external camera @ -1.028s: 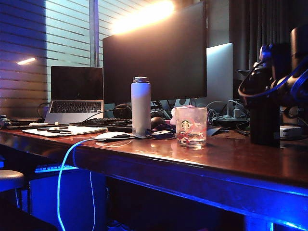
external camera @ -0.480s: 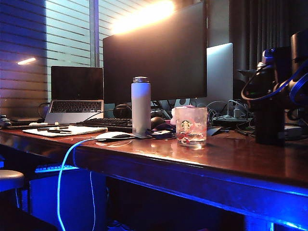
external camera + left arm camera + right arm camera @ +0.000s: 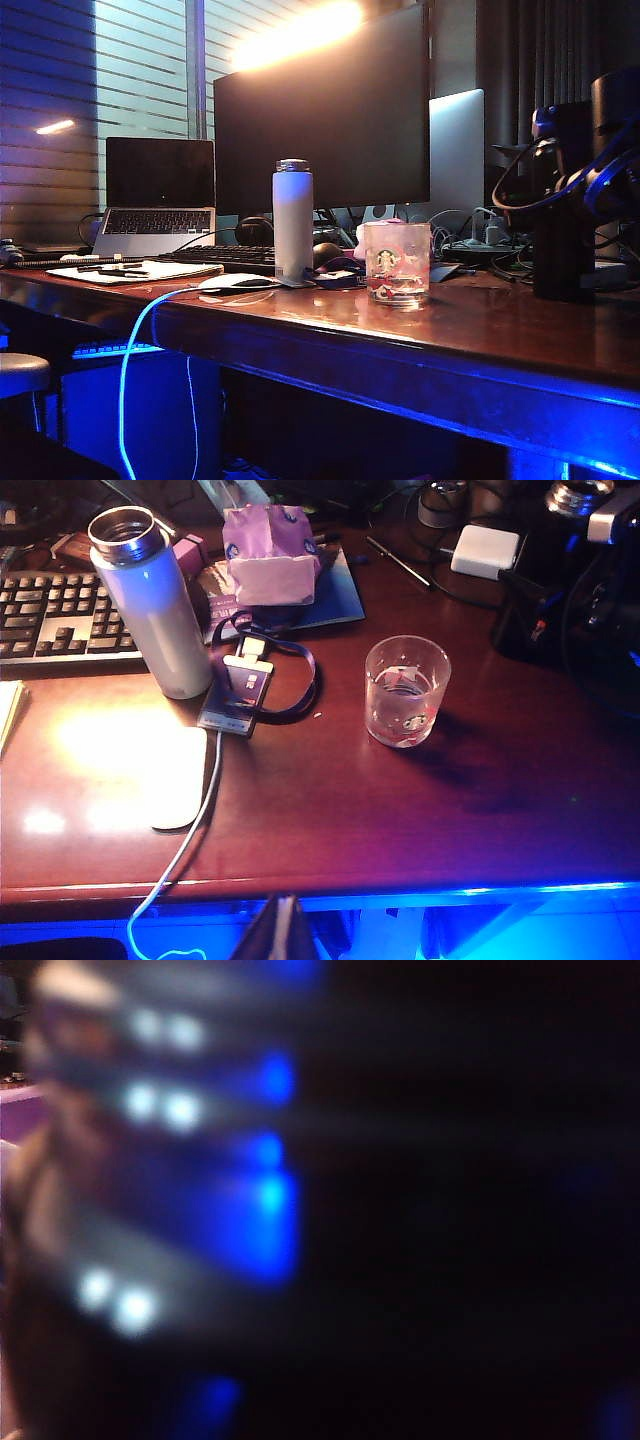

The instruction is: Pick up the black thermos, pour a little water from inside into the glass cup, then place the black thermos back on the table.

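Note:
The black thermos (image 3: 562, 255) stands upright on the table (image 3: 480, 340) at the far right; its silvery rim (image 3: 578, 494) also shows in the left wrist view. My right gripper (image 3: 556, 170), hung with blue cables, is at the thermos's upper part with its jaws wide, and dark on dark hides any contact. The right wrist view is only a dark blur up close. The glass cup (image 3: 397, 262) (image 3: 407, 690), with a green logo, stands mid-table, apart from the thermos. My left gripper (image 3: 283, 932) hangs shut off the table's front edge.
A white bottle (image 3: 293, 220) (image 3: 155, 600) stands left of the cup. A white mouse (image 3: 180, 780), a badge on a lanyard (image 3: 240, 685), a keyboard (image 3: 50, 615), a purple pack (image 3: 272, 555) and a white charger (image 3: 485, 550) lie around. A monitor (image 3: 320, 110) and a laptop (image 3: 160, 190) stand behind.
My right arm and its cables have shifted a little to the left and down, closing in on the thermos. The cup, the white bottle and the left gripper have stayed put.

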{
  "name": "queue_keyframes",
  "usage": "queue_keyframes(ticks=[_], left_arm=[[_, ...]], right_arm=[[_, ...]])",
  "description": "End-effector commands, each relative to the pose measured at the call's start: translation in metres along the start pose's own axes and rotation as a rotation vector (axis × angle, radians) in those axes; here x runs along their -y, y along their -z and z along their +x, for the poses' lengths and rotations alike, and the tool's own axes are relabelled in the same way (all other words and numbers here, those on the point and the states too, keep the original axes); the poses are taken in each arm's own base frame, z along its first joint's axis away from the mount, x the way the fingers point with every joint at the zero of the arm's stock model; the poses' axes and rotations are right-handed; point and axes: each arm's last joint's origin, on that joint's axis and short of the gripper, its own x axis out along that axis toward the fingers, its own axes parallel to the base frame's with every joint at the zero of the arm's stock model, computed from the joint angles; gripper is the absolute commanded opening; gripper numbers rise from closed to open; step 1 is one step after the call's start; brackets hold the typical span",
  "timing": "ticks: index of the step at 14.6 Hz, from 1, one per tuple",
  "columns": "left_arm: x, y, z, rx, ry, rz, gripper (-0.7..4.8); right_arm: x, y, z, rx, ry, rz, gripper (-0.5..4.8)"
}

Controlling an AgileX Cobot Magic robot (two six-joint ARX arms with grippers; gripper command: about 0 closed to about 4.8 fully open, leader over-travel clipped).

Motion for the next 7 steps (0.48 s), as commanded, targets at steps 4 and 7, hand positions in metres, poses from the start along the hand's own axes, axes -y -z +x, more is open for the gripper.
queue_keyframes(ticks=[4, 7], left_arm=[[-0.0001, -0.0016, -0.0013, 0.015, -0.002, 0.007, -0.02], [-0.0001, -0.0016, -0.0013, 0.015, -0.002, 0.007, -0.02]], right_arm=[[0.0005, -0.0047, 0.0017, 0.026, 0.012, 0.003, 4.79], [0.0014, -0.0045, 0.0016, 0.022, 0.042, 0.003, 4.79]])
